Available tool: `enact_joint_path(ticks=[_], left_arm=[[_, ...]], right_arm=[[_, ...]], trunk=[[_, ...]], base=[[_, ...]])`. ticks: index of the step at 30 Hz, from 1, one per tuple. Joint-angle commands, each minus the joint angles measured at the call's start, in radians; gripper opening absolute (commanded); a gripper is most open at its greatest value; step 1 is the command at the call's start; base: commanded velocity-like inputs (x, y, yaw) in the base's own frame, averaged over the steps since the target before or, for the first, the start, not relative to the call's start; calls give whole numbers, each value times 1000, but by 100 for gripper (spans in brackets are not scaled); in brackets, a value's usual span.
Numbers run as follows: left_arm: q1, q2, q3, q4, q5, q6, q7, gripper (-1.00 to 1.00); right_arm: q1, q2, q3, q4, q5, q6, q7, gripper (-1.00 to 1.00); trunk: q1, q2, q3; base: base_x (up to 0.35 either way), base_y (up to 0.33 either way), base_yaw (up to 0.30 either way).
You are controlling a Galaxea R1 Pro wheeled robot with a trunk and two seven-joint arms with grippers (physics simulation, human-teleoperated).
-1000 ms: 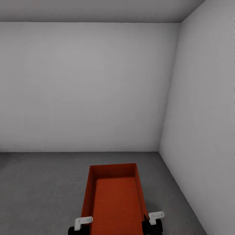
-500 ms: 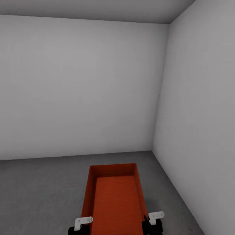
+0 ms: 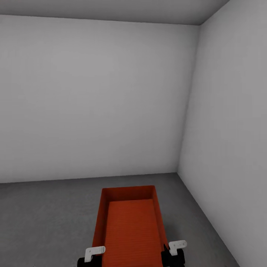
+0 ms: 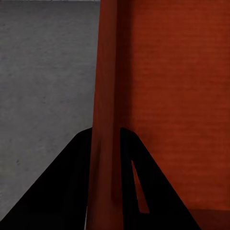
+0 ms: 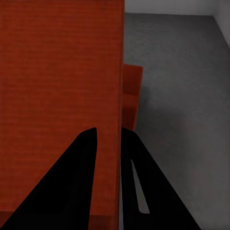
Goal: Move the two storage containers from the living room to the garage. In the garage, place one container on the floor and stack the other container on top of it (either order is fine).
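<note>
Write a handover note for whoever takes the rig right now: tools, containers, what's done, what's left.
Left tool shut on one side wall of the held container; right tool shut on the opposite wall.
The container is carried over the garage floor, near a wall corner.
An orange box edge lies lower down beside it, probably the second container.
Left: stack, then release.

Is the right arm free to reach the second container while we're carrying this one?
Probably not: the right pincer is clamped on the wall of the carried container, as is the left pincer. The second container shows past that wall, partly hidden.
</note>
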Motion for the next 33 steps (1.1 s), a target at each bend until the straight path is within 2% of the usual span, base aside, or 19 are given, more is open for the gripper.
enact_joint_path(ticks=[1,9,15,23,33], left_arm=[[-1,11,-15,1,16,-7,14,-100],[-1,11,-15,0,15,-7,15,-100],[-1,12,-15,0,16,-7,15,-100],[-1,12,-14,0,17,-6,13,-100],[-1,12,-12,0,18,-6,13,-100]], right_arm=[[-1,-1,6,1,0,-2,-14,-100],[-1,-1,6,1,0,-2,-13,-100],[-1,-1,6,1,0,-2,-12,-100],[-1,-1,6,1,0,-2,-11,-100],[-1,-1,6,2,0,-2,-11,-100]], trunk=[[0,-1,-2],[0,-1,-2],[0,-1,-2],[0,-1,-2],[0,-1,-2]], base=[[6,-16,77],[28,-198,12],[4,-54,-198],[40,32,-282],[79,123,-49]])
